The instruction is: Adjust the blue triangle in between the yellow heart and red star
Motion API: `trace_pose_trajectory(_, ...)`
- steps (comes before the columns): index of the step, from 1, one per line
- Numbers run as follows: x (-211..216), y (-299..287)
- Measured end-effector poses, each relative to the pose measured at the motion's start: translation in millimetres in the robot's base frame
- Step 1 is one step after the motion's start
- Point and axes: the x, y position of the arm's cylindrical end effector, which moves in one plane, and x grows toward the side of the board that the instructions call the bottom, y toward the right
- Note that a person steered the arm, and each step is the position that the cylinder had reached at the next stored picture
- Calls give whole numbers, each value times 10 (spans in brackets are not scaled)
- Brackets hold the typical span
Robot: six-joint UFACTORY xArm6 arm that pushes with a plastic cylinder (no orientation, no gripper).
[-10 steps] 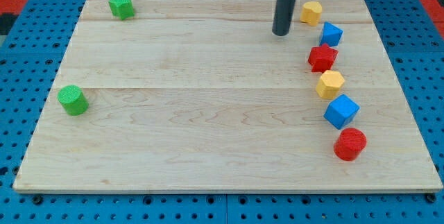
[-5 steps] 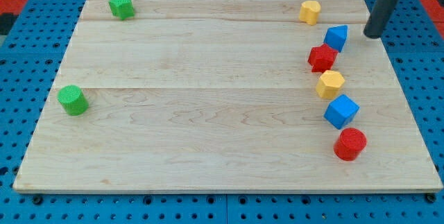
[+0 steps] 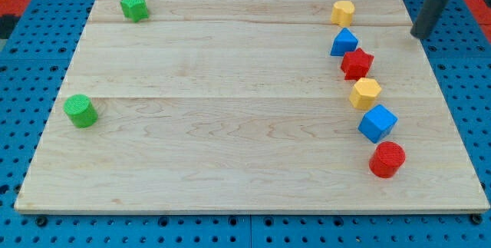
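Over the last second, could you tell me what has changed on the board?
My tip swung from the blocks' left to their right and pushed the blue triangle leftward, between the yellow heart and the red star. The other blocks stayed put.

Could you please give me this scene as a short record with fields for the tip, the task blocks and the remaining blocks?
Tip: my tip at the board's right edge, right of the blue triangle block, apart.
Yellow heart block: above the triangle.
Red star block: just below-right of the triangle.
Others: yellow hexagon block, blue cube, red cylinder, green blocks.
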Motion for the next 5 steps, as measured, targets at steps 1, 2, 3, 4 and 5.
trace_pose_trajectory(1, -795, -447)
trace_pose_trajectory(2, -914, -1012)
trace_pose_trajectory(3, -859, -2378)
trace_pose_trajectory(4, -182, -3280)
trace_pose_trajectory(5, 414, -3960)
